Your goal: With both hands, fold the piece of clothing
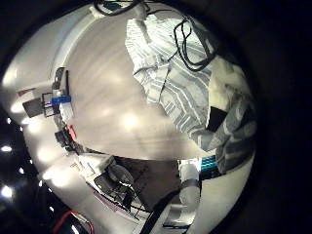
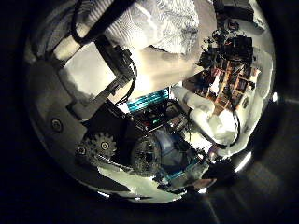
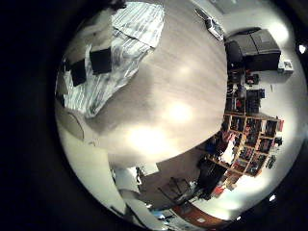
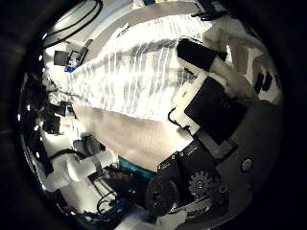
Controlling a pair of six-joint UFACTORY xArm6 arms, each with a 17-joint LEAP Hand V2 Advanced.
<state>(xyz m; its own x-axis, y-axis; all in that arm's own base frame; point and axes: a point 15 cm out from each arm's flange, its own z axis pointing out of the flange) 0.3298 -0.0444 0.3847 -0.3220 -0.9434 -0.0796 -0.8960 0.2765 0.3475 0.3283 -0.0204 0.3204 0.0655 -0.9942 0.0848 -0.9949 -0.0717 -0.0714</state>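
Note:
The striped piece of clothing (image 1: 171, 73) lies partly on the table (image 1: 97, 107) and rises, bunched, toward my left hand's fingers (image 1: 232, 129), which curl on its near edge. In the right little finger side palm view the clothing (image 3: 120, 53) runs up from the table (image 3: 168, 111) to my right hand's fingertips (image 3: 91, 60), which pinch it. In the right thumb side palm view it (image 4: 134, 72) stretches away from my right hand (image 4: 211, 91).
A cable loop (image 1: 192, 44) hangs in front of the clothing. Small items (image 1: 58, 107) sit at the table's edge. Shelves with clutter (image 3: 245, 125) stand beyond the table; they also show in the left thumb side palm view (image 2: 224, 65).

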